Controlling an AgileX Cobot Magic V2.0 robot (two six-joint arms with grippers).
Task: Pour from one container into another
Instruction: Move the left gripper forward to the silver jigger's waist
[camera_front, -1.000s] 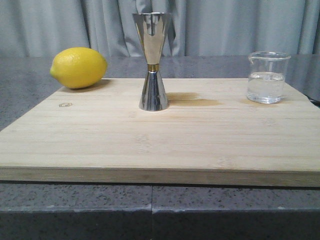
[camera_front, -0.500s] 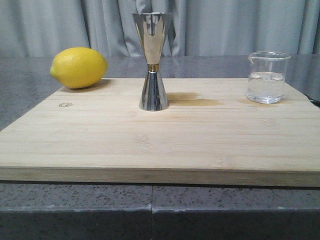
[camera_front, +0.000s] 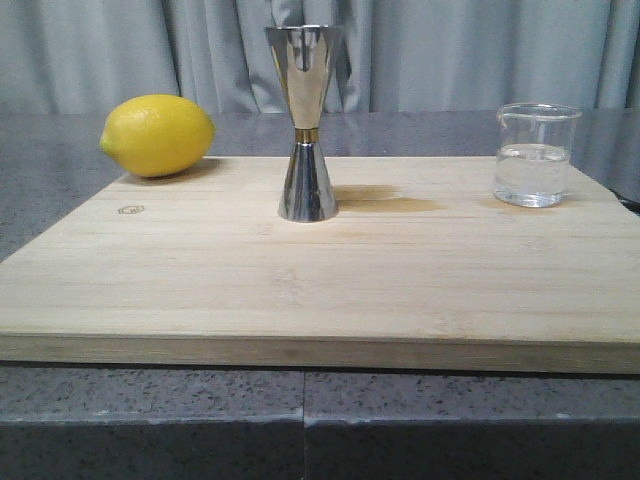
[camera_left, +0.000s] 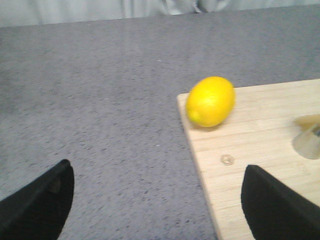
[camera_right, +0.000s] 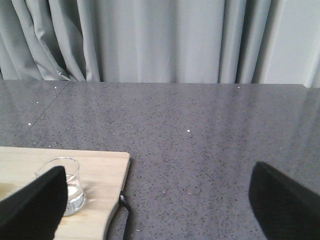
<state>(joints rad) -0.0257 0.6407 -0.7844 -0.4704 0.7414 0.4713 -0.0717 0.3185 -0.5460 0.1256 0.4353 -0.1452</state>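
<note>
A small clear glass beaker (camera_front: 537, 155), roughly half full of clear liquid, stands at the right rear of the wooden board (camera_front: 320, 280). The tall polished steel jigger (camera_front: 306, 122) with a gold band at its waist stands upright near the board's rear middle. In the right wrist view the beaker (camera_right: 70, 186) sits just beside one black finger (camera_right: 35, 202), and my right gripper (camera_right: 160, 202) is open over the stone counter with nothing between its fingers. My left gripper (camera_left: 157, 197) is open too, straddling the board's left edge; the jigger's base (camera_left: 309, 142) shows at the frame's side.
A yellow lemon (camera_front: 158, 135) lies on the board's left rear corner, also seen as the lemon (camera_left: 211, 101) in the left wrist view. A black handle or strap (camera_right: 125, 207) hangs at the board's right edge. Grey curtains (camera_front: 450, 50) close off the back of the speckled counter (camera_front: 300, 420).
</note>
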